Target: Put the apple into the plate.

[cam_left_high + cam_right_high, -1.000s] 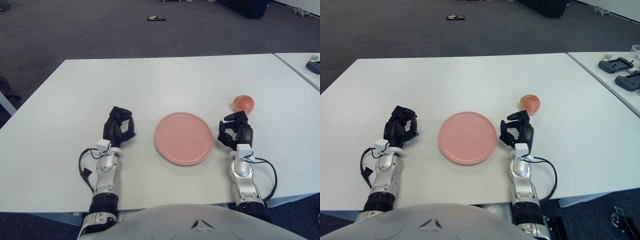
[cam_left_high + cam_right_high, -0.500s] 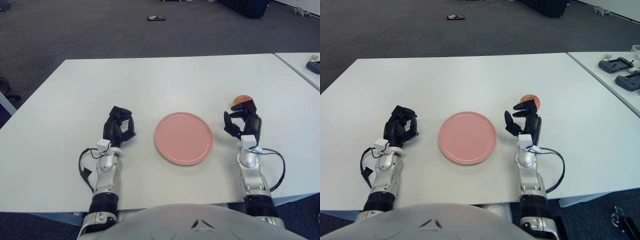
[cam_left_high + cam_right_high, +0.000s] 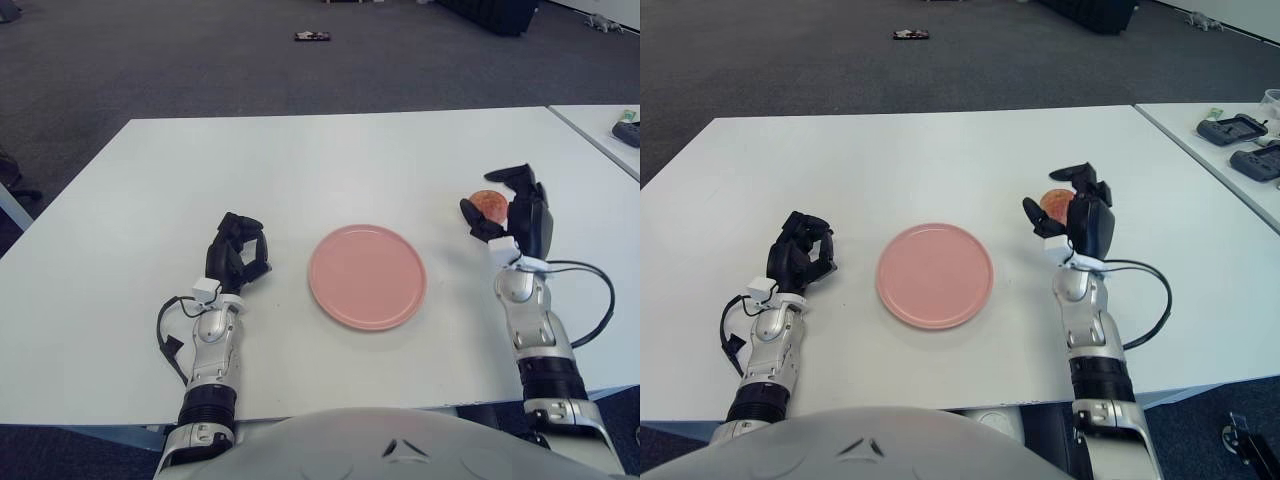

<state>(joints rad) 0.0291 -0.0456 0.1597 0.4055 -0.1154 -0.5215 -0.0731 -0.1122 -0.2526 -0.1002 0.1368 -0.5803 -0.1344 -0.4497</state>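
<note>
1. The left hand (image 3: 237, 258) is where it was a second ago: resting on the white bench (image 3: 150, 180) left of the plate, fingers loosely curled around nothing.
2. The pink plate (image 3: 367, 277) has not shifted; it lies flat near the middle of the bench, nothing on it.
3. The right hand (image 3: 510, 212) has changed most. A second ago it sat low beside the plate's right rim, short of the apple; now it has gone forward and to the right and stands around the apple (image 3: 487, 204), fingers spread, one above it and one at its left.
4. Whether those fingers touch the apple I cannot tell; they are not closed on it.
5. The apple stays on the bench where it was, right of the plate and a little farther back, apart from the rim.
6. Bare bench lies between plate and apple, and all across the far half.
7. The bench's right edge runs near the right hand; beyond a gap stands a second bench (image 3: 1230, 150) with dark devices (image 3: 1232, 129).
</note>
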